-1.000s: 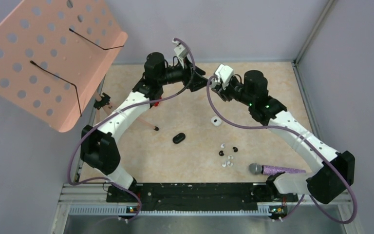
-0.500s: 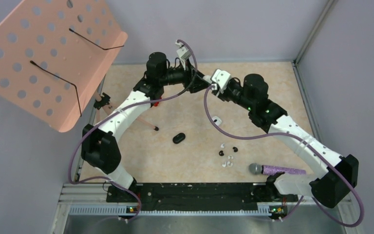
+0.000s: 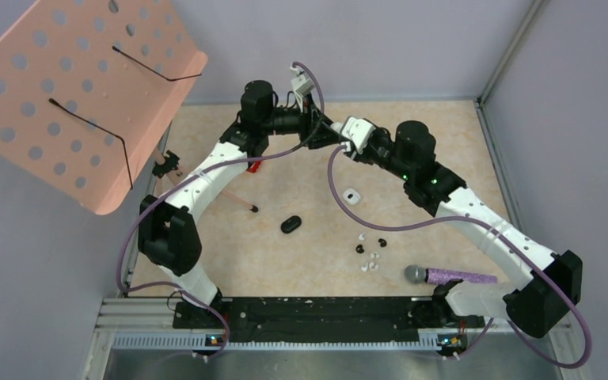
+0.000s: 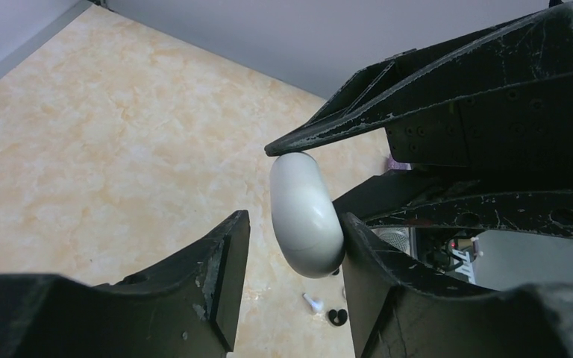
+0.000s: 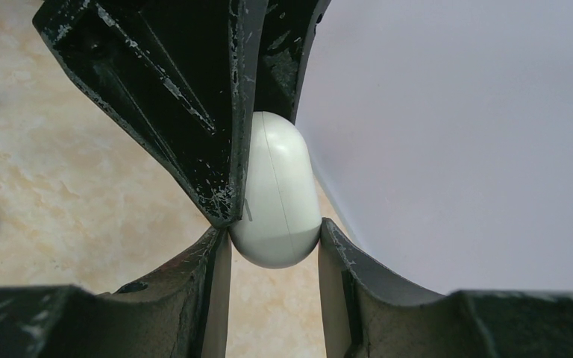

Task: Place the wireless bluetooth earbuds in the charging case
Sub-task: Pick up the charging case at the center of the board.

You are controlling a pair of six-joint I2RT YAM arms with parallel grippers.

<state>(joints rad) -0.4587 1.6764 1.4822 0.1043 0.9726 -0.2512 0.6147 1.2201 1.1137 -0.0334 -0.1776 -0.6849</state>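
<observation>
Upper left of frame: pink perforated panel (image 3: 71, 95), tilted, with two thin black wire arms across its face. Lower right: purple glitter microphone (image 3: 450, 276), lying flat on beige marbled tabletop (image 3: 245, 253). Left of centre: pink stick (image 3: 241, 203), dark-tipped.

The left arm (image 3: 206, 170) and right arm (image 3: 475, 218) reach toward the table's far edge, grippers meeting. The right gripper (image 5: 272, 235) clamps the charging case (image 5: 277, 179). The left gripper (image 4: 292, 224) straddles it, one finger clear.

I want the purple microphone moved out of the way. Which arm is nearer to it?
Right. The right arm has its base directly beside the microphone, at the handle end; the left arm rises at the opposite side, well away.
</observation>
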